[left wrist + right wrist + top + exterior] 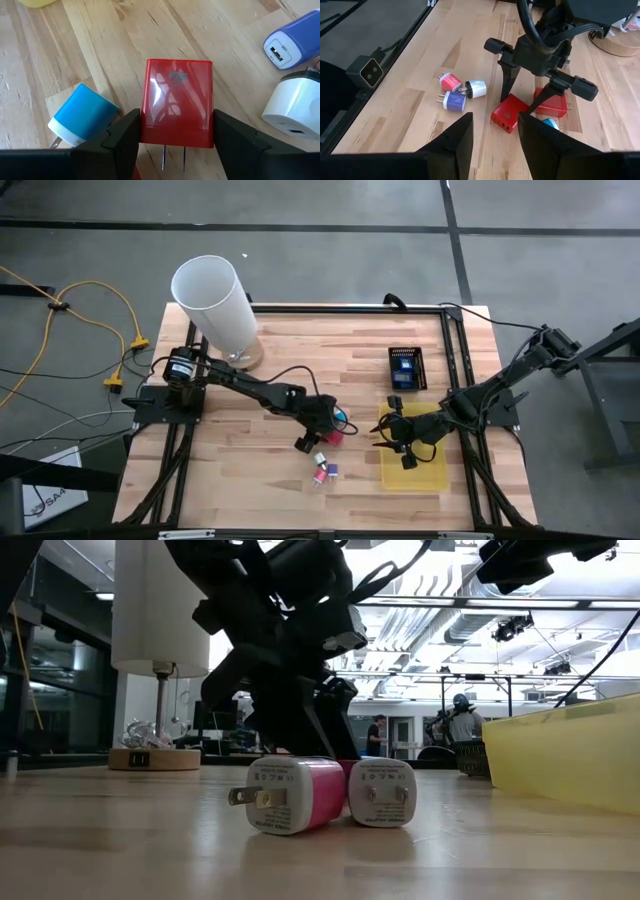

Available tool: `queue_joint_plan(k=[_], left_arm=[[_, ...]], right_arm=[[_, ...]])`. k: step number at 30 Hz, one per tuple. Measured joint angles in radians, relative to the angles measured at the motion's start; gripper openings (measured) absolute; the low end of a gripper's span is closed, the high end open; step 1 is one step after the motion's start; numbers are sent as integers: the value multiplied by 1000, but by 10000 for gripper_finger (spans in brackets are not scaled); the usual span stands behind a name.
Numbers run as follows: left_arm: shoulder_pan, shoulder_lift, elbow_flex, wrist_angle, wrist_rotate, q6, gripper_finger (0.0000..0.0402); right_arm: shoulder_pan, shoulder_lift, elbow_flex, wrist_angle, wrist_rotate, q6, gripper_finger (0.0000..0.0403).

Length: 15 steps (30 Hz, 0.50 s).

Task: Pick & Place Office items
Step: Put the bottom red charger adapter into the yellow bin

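A red plug block (pixel 177 102) lies flat on the wooden table with its two prongs toward my left arm. My left gripper (pixel 177 135) (pixel 322 430) is shut on it at mid-table. A cyan block (pixel 82 116) lies right beside it, and a second red block (pixel 551 104) lies under the left gripper. A blue block (pixel 292 42), a white one (pixel 295 105) and a pink one (pixel 451 80) lie together nearer the front edge. My right gripper (pixel 495 145) (pixel 400 442) stands open and empty above the yellow tray (pixel 425 475). My left gripper pinches the red block's two opposite side faces (pixel 145 125) between its two fingers (pixel 122 132), at the prong end. The fingers come slanting down from the table's left. The block lies flat on the table, its broad glossy face up.
A tall white cylinder lamp (pixel 215 305) on a round wooden base stands at the far left. A black basket (pixel 406 367) with a blue item sits far right of centre. In the low view the pink block (pixel 295 795) and the blue block (pixel 380 793) stand in front of the left arm.
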Motion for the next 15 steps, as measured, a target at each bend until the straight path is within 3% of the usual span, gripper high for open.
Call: queue_joint_plan(k=[15], left_arm=[[-8, -6, -1, 121, -14, -33, 209]], right_arm=[[0, 0, 0, 0, 0, 0, 142]])
